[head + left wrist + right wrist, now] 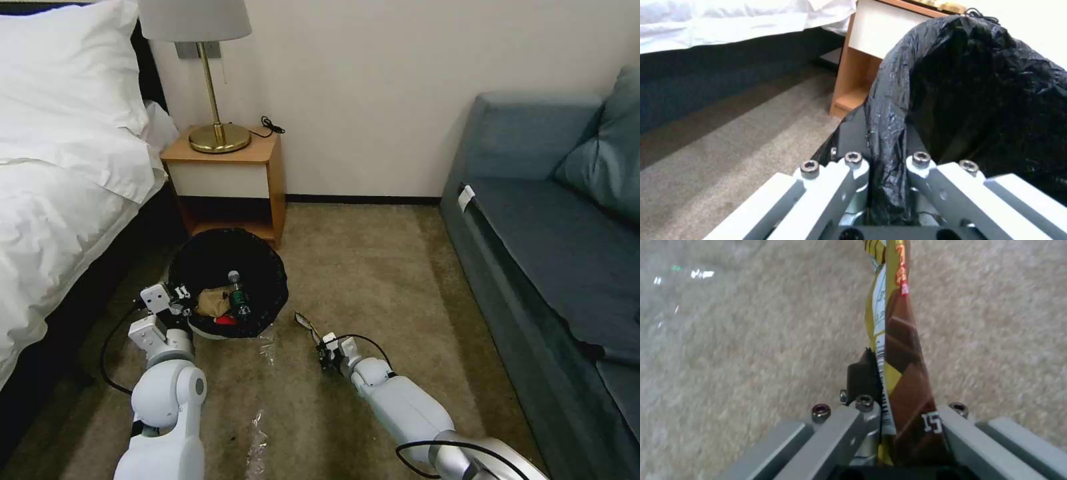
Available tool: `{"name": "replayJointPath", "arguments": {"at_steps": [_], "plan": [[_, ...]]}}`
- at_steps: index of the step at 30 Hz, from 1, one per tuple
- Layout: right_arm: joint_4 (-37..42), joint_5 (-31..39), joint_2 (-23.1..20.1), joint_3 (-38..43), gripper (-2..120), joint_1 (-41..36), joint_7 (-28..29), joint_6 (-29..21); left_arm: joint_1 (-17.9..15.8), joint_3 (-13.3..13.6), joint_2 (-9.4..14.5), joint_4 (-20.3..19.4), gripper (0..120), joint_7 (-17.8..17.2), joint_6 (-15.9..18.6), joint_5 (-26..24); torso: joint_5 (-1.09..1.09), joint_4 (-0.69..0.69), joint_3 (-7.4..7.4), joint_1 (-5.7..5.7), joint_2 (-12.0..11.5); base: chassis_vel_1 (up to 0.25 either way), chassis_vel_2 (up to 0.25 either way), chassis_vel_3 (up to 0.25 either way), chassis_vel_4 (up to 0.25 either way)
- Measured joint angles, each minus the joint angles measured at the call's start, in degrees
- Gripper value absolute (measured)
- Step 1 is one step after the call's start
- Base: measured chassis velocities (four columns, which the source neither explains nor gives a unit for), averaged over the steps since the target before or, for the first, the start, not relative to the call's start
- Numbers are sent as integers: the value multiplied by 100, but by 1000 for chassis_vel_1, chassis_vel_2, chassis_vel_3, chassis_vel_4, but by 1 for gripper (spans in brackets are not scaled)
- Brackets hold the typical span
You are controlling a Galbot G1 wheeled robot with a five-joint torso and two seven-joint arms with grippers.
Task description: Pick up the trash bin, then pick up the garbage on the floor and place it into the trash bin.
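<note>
The trash bin (pixel 257 267), white with a black bag liner (pixel 969 100), hangs tilted just above the carpet by the nightstand. My left gripper (pixel 179 293) is shut on its near rim, pinching the liner (pixel 887 180). Inside lie a brown paper bag (pixel 212 301), a green-labelled bottle (pixel 237 296) and a red carton (pixel 227 320). My right gripper (pixel 325 347) is shut on a yellow-and-brown snack wrapper (pixel 898 360), held over the carpet to the right of the bin. The wrapper's free end (pixel 305 322) sticks out toward the bin.
A bed (pixel 60 200) with white linen runs along the left. A wooden nightstand (pixel 230 180) with a brass lamp (pixel 217 133) stands behind the bin. A blue sofa (pixel 553 253) fills the right. Clear plastic scraps (pixel 257 440) lie on the carpet near me.
</note>
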Motion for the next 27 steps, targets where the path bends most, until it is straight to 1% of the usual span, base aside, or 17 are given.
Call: {"name": "replayJointPath", "arguments": {"at_steps": [4,6,10,11,13,14,16,17,19,20,21,22,24,25,26,27], "plan": [[-39,5,87,267,0,67,154,43,0,1,-10,27,4,0,-19,4,0,0,0,0,0,0,0,0,0],[-52,108,152,798,0,227,421,138,-13,3,3,60,4,1,-30,-2,0,1,0,0,0,0,0,0,0],[42,182,147,1084,0,337,625,232,-18,-3,26,62,4,3,-32,-30,-1,-1,0,0,0,0,0,0,0],[156,220,130,1219,0,408,766,324,-18,-3,39,62,4,6,-32,-50,0,0,0,0,0,0,0,0,0],[537,65,66,1408,0,565,1052,658,-48,0,70,96,4,9,-32,-88,-1,0,0,0,0,0,0,0,0],[537,65,66,1408,0,565,1052,658,-48,0,70,96,4,9,-32,-88,-1,0,0,0,0,0,0,0,0],[980,-496,-8,1517,0,607,1082,993,-111,10,74,135,4,14,-32,-118,0,0,0,0,0,0,0,0,0],[980,-496,-8,1517,0,607,1082,993,-111,10,74,135,4,14,-32,-118,0,0,0,0,0,0,0,0,0],[1632,-612,-132,1457,0,573,1125,1051,-163,22,99,170,4,22,-31,-150,-1,-1,-1,0,0,0,0,0,0],[1632,-612,-132,1457,0,573,1125,1051,-163,22,99,170,4,22,-31,-150,-1,-1,-1,0,0,0,0,0,0],[2046,-571,-206,1359,0,528,1175,1046,-189,23,119,185,4,23,-29,-169,-1,-1,-1,0,0,0,0,0,0],[2046,-571,-206,1359,0,528,1175,1046,-189,23,119,185,4,23,-29,-169,-1,-1,-1,0,0,0,0,0,0],[2952,-511,-358,1079,0,429,1265,969,-233,34,132,214,4,23,-13,-190,0,0,-1,0,0,0,0,0,0],[2952,-511,-358,1079,0,429,1265,969,-233,34,132,214,4,23,-13,-190,0,0,-1,0,0,0,0,0,0],[3429,-461,-429,901,0,382,1315,882,-258,44,129,223,4,23,-9,-203,0,0,-1,0,0,0,0,0,0],[3429,-461,-429,901,0,382,1315,882,-258,44,129,223,4,23,-9,-203,0,0,-1,0,0,0,0,0,0]]}}
